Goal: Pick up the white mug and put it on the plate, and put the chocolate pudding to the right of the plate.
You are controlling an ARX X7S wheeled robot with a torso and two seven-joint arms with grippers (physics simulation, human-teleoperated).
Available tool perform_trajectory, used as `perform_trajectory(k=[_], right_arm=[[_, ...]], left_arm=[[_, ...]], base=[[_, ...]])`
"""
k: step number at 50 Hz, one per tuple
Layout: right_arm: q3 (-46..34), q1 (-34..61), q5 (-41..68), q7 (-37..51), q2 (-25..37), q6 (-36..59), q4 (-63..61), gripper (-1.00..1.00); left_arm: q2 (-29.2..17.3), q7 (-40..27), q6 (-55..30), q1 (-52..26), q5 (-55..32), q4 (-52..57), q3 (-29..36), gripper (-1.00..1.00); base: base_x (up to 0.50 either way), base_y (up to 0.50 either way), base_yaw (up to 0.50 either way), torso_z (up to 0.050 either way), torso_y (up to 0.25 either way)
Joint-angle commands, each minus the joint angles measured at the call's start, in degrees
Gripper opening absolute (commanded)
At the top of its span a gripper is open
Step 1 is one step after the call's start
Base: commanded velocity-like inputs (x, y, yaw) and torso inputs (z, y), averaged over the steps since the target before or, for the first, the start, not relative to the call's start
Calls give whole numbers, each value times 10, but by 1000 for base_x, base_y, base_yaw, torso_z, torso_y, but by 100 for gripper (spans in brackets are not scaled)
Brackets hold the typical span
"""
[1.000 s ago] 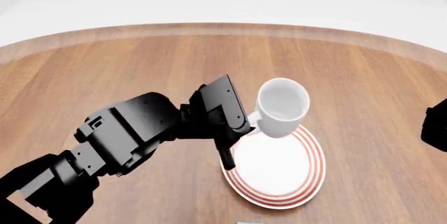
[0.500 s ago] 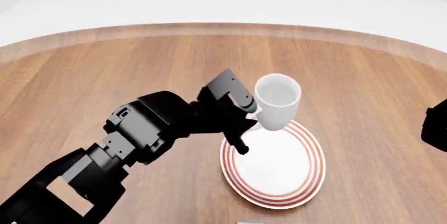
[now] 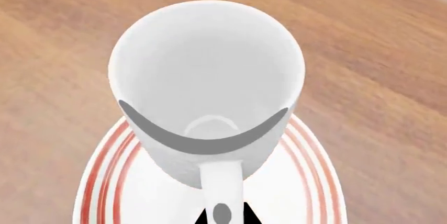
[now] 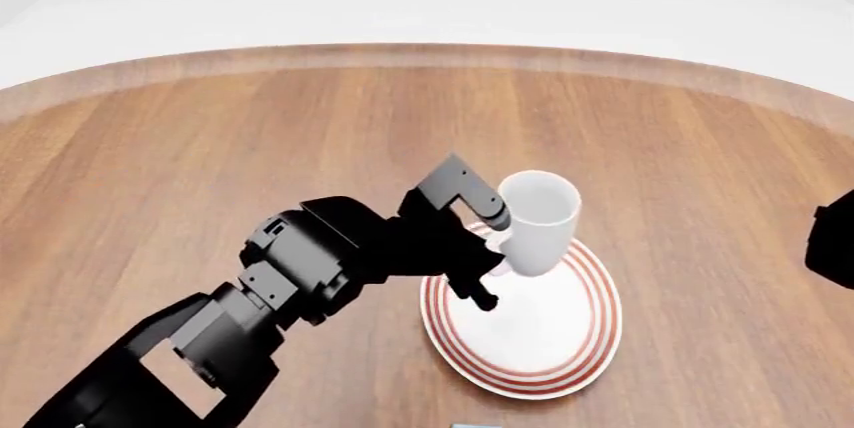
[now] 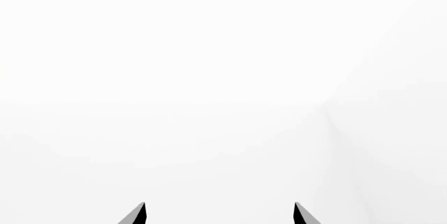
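Note:
The white mug (image 4: 537, 223) stands upright over the far part of the plate (image 4: 594, 343), which is white with red rings. My left gripper (image 4: 489, 248) is shut on the mug's handle from the left side. In the left wrist view I look down into the empty mug (image 3: 206, 77), with its handle between my left gripper's (image 3: 223, 217) dark tips and the plate (image 3: 307, 182) beneath. I cannot tell whether the mug's base touches the plate. My right gripper (image 5: 219, 214) is open and faces only white background. The chocolate pudding is out of view.
The round wooden table (image 4: 200, 148) spreads around the plate. A dark part of my right arm (image 4: 834, 233) shows at the right edge. A thin grey-blue sliver (image 4: 474, 426) at the bottom edge is too small to identify.
My left arm has stretched further forward and lowered the mug over the plate's far part. The mug has turned from tilted to upright. The right arm has not moved.

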Motion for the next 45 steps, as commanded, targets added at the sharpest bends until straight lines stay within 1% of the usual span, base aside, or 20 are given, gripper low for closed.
perform_trajectory(k=[1, 10, 17, 29, 41, 45], right_arm=[[12, -1, -11, -13, -10, -5, 4, 100], [14, -2, -10, -12, -10, -6, 4, 100], [14, -3, -10, -12, -10, -7, 6, 100], [14, -5, -9, -10, -9, -9, 6, 100], [15, -6, -7, -10, -8, -12, 8, 100], [14, -6, -8, -10, -8, -12, 9, 100]], left_arm=[[39, 8, -4, -7, 5, -63, -16, -100], [49, 4, -6, -8, -8, -85, 0, -100], [51, -2, 2, -8, -37, -93, 36, -100], [52, -24, 37, -26, -104, -123, 137, -100], [53, -47, 87, -42, -196, -147, 238, -100], [53, -51, 98, -47, -218, -149, 262, -100]], base=[[0, 0, 0, 0, 0], [0, 0, 0, 0, 0], [0, 0, 0, 0, 1], [0, 0, 0, 0, 0], [0, 0, 0, 0, 0], [0, 0, 0, 0, 0]])
